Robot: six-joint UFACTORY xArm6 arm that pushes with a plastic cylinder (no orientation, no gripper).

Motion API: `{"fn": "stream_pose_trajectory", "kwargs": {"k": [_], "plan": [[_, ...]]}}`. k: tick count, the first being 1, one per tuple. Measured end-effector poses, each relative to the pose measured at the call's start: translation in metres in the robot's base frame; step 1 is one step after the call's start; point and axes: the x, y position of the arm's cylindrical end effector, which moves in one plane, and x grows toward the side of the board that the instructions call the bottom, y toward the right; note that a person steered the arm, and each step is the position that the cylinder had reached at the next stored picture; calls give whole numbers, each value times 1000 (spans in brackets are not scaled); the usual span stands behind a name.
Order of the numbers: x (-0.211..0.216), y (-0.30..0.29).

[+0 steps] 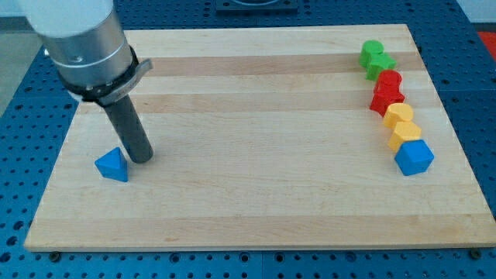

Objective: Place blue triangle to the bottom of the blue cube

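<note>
The blue triangle (113,165) lies on the wooden board (256,186) near the view's left edge. My tip (141,159) stands just to the right of it, close to or touching its right side. The blue cube (414,157) sits far away at the view's right, at the lower end of a column of blocks.
Above the blue cube, up the view's right side, stand two yellow blocks (402,124), two red blocks (387,91) and two green blocks (374,57). The arm's grey body (85,43) hangs over the board's top left corner.
</note>
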Motion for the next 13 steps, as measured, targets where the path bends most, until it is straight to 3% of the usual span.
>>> {"fn": "stream_pose_trajectory", "kwargs": {"k": [2, 3, 5, 8, 11, 13], "plan": [[8, -104], [32, -107], [40, 14], [21, -13], [14, 147], [-3, 124]]}}
